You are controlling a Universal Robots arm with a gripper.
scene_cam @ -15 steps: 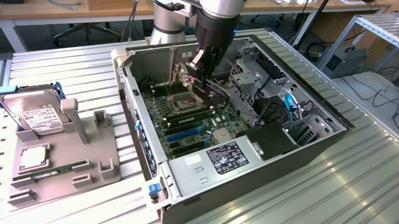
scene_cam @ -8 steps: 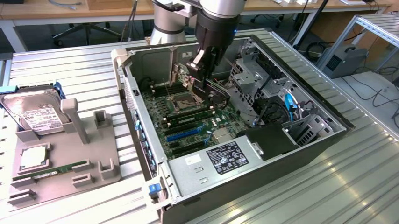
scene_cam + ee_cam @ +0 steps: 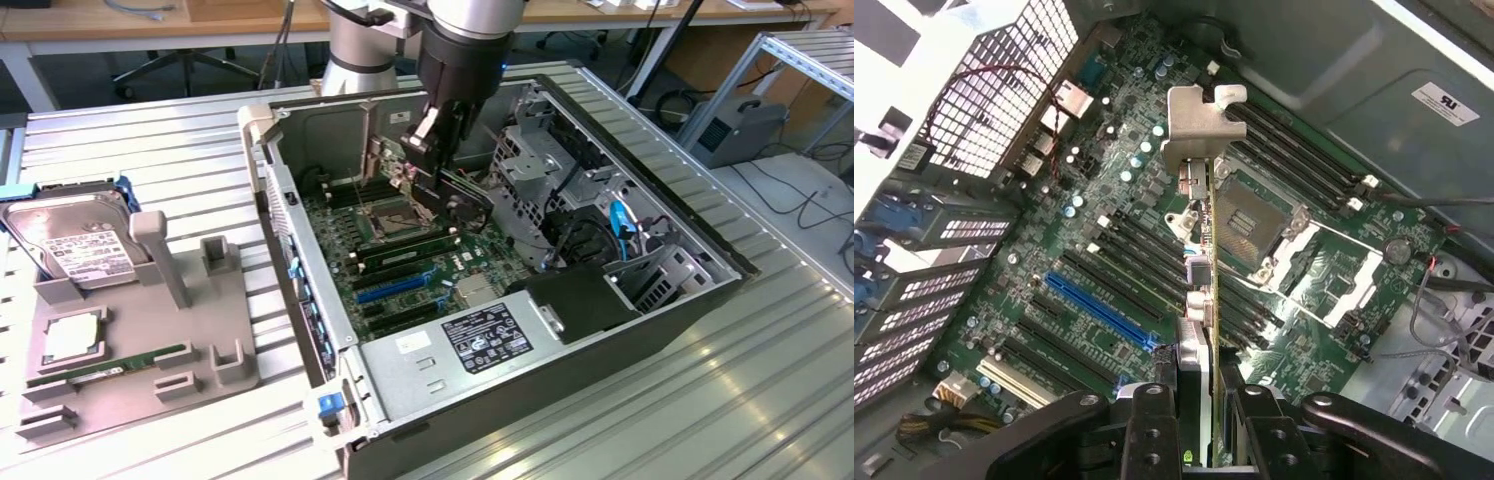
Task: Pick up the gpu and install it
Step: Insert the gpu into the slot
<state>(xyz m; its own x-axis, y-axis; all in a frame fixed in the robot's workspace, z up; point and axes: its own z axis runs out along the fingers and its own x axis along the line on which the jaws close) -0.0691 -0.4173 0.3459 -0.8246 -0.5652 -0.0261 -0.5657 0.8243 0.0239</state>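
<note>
- Black pincer point(image 3: 1202, 405): jaws partly closed, clamped on both faces of the thin flat dark gpu point(image 3: 1200, 300), which is seen edge-on.
- The gpu hangs inside the open dark-grey metal computer case point(image 3: 601, 385), above the green motherboard point(image 3: 1324, 290). Its bent silvery metal bracket point(image 3: 1194, 125) is at the end away from the pincer.
- Beneath the card: a square processor socket in a steel frame point(image 3: 1249, 220), long black slots, one bright blue slot point(image 3: 1099, 312).
- The case stands mid-way on the ribbed aluminium surface point(image 3: 747, 410).
- A grey plastic holder point(image 3: 200, 350) near the surface's edge at the exterior view's left carries a silver hard drive with a white label point(image 3: 80, 250).
- White sticker on the case wall point(image 3: 1444, 100): print unreadable.
</note>
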